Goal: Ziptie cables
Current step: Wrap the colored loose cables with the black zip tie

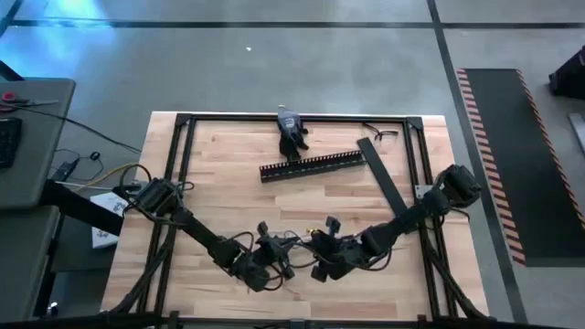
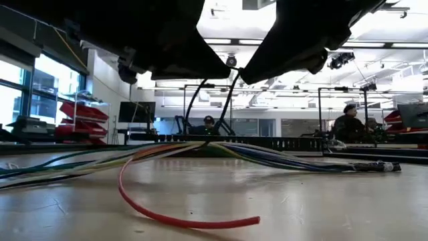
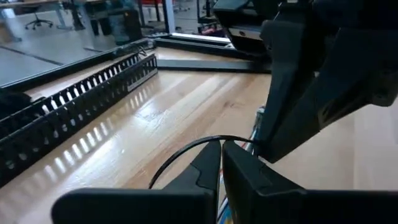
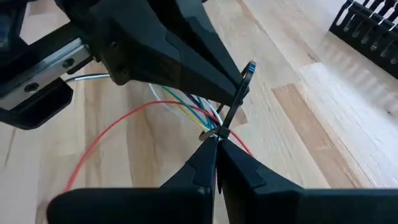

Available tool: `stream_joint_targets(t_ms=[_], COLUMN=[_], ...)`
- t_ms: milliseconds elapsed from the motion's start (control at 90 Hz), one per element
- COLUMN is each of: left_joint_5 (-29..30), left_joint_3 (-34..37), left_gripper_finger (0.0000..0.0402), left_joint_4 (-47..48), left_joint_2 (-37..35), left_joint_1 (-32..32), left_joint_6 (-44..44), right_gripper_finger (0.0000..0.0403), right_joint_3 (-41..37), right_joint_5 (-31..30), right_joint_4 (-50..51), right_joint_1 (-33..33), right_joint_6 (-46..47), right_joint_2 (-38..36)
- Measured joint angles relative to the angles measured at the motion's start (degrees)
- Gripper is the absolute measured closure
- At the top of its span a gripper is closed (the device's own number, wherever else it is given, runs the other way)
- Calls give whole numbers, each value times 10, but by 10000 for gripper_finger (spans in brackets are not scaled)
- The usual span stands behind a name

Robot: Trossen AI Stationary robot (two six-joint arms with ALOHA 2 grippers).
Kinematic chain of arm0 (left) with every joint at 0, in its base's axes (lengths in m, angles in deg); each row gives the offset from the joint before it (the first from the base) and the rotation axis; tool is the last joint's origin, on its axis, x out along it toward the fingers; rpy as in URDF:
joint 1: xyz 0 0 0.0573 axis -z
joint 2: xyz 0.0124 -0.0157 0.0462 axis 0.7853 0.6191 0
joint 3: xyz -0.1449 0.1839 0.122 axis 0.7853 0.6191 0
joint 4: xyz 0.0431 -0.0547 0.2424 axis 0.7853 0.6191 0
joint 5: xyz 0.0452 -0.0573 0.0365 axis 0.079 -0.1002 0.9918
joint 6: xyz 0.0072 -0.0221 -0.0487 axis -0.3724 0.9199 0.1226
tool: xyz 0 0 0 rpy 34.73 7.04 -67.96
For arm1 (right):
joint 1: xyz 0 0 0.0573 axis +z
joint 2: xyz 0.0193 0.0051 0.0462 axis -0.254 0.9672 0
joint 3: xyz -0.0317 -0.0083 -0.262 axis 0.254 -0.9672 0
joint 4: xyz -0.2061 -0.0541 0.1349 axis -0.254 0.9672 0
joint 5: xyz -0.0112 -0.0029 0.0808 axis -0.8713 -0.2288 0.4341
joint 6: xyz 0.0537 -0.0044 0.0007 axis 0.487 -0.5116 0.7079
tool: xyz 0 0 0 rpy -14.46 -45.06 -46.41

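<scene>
The cables (image 4: pixel 186 106) lie fanned along the near part of the worktop (image 1: pixel 228 183), gathered between the two grippers — the black ziptie (image 4: pixel 233 102) rises from the bundle directly ahead of the right gripper (image 4: pixel 216 142). Its fingers are closed on the tie's head, well above the wires. The left gripper (image 3: pixel 221 148) meets it from the opposite side, fingers pressed together (on the tie's thin tail, I judge), so the tightening pull should run along the strap, away from the bundle.

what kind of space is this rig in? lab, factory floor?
Probably a robotics lab or workshop. The wooden table stands on bare concrete with a hazard-striped mat beside it, and the low view shows people seated at desks under an open industrial ceiling.
</scene>
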State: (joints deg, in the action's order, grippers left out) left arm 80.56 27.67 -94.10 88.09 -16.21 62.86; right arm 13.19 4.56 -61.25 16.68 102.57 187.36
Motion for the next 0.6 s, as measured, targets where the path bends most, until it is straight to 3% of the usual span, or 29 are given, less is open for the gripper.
stream_joint_targets(t_ms=[133, 444, 600], left_joint_5=[-31, -65, -111], left_joint_3=[0, -1, -1], left_gripper_finger=[383, 282, 270], left_joint_4=[-3, -2, 22], left_joint_2=[-1, -1, -2], left_joint_1=[8, -4, -25], left_joint_6=[-26, -5, 35], right_gripper_finger=[403, 403, 403], right_joint_3=[0, 0, 0], right_joint_5=[-5, -7, -8], right_joint_4=[0, 0, 0], right_joint_1=[-3, -3, -3], right_joint_6=[0, -2, -2], right_joint_2=[0, 0, 0])
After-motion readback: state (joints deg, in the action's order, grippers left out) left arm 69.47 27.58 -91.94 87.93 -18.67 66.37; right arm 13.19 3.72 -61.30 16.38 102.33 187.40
